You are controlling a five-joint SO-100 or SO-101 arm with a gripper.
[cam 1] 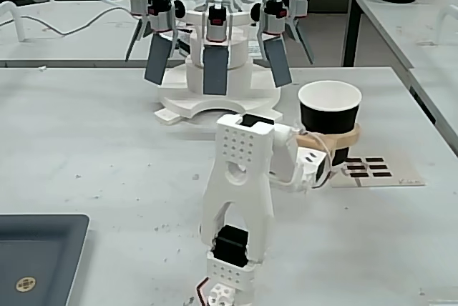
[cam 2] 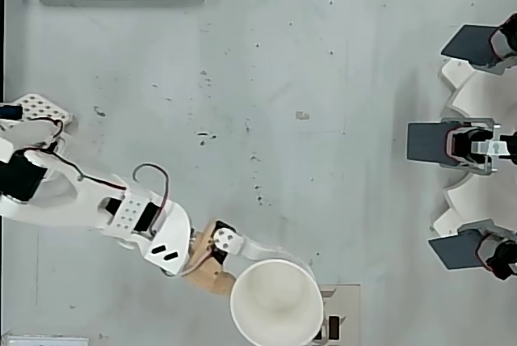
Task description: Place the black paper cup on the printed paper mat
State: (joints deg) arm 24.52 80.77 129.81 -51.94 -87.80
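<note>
Gripping black paper cup (cam 1: 329,120) upright, our gripper (cam 1: 330,138) fingers wrapped around its outside | cup overlapped printed paper mat (cam 1: 379,171) at our 4 o'clock, overhead view.

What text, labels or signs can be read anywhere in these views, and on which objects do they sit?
No readable words or numbers.
Beige printed paper mat: rows of black bars, no letters; its grey mark is hidden behind the black paper cup with white rim, which the end effector holds.
Mat corner: faint scribble, too small to read.
Dark grey tray: a round emblem, too blurred to read.
</note>
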